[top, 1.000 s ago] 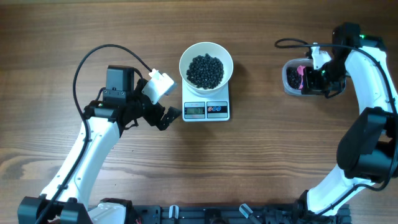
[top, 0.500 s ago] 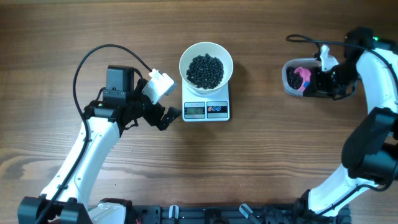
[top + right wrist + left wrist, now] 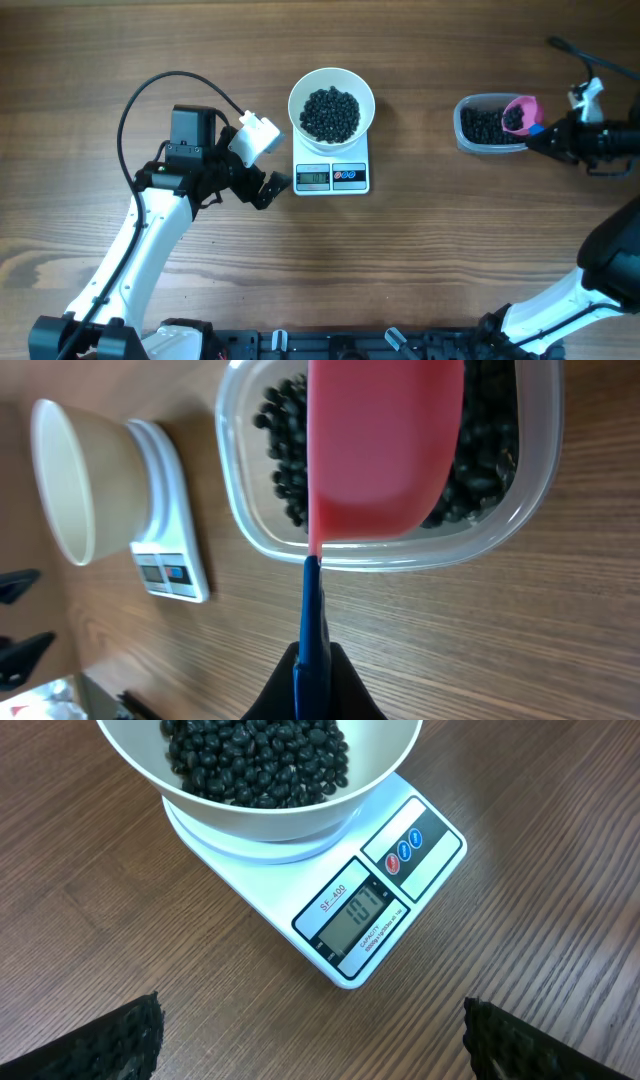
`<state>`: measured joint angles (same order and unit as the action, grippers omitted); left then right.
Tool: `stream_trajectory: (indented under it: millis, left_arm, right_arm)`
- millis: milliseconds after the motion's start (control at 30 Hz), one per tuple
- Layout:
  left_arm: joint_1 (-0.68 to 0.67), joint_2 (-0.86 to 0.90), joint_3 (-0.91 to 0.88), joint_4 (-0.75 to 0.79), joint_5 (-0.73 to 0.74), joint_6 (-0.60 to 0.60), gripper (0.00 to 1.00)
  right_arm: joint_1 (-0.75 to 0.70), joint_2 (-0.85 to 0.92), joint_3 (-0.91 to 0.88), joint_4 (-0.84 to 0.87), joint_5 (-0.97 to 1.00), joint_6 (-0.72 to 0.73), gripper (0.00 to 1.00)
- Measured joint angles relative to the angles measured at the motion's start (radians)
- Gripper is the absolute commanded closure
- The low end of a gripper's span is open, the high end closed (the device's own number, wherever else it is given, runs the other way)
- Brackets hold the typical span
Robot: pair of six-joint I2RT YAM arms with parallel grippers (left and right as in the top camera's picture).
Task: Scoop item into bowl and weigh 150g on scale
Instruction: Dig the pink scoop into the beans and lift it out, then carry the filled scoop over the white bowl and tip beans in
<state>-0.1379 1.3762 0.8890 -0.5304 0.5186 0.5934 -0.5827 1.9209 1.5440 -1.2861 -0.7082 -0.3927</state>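
The white bowl (image 3: 331, 106) holds a pile of black beans (image 3: 330, 112) and stands on the white scale (image 3: 332, 176). My left gripper (image 3: 272, 186) is open just left of the scale, with nothing in it. In the left wrist view the bowl (image 3: 380, 775) and the scale's display (image 3: 365, 913) lie ahead of my wide-apart fingertips (image 3: 115, 1042). My right gripper (image 3: 545, 138) is shut on the blue handle (image 3: 313, 625) of the pink scoop (image 3: 518, 114). The scoop (image 3: 385, 450) hangs over the right end of the clear tub (image 3: 487, 123) of beans (image 3: 285, 455).
A black cable (image 3: 570, 48) runs across the table's far right corner. Another cable (image 3: 150, 90) loops above the left arm. A black rail (image 3: 350, 345) runs along the front edge.
My right arm has swung out to the right, drawing the scoop from inside the tub up to the tub's right end. The left arm has not moved.
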Motion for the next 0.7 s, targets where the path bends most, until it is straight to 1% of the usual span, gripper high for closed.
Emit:
stream_trajectory:
  millis: [233, 433, 567, 700]
  left_arm:
    - [0.000, 0.000, 0.000, 0.000, 0.000, 0.000, 0.00]
    - [0.000, 0.000, 0.000, 0.000, 0.000, 0.000, 0.00]
    - [0.000, 0.000, 0.000, 0.000, 0.000, 0.000, 0.00]
    - [0.000, 0.000, 0.000, 0.000, 0.000, 0.000, 0.00]
  right_arm:
    - [-0.009, 0.000, 0.000, -0.012, -0.140, -0.059, 0.96]
    - [0.004, 0.000, 0.000, -0.011, -0.244, -0.074, 0.96]
    - [0.095, 0.000, 0.000, 0.044, -0.280, -0.055, 0.96]
    - [0.234, 0.000, -0.001, 0.159, -0.297, 0.027, 0.96]
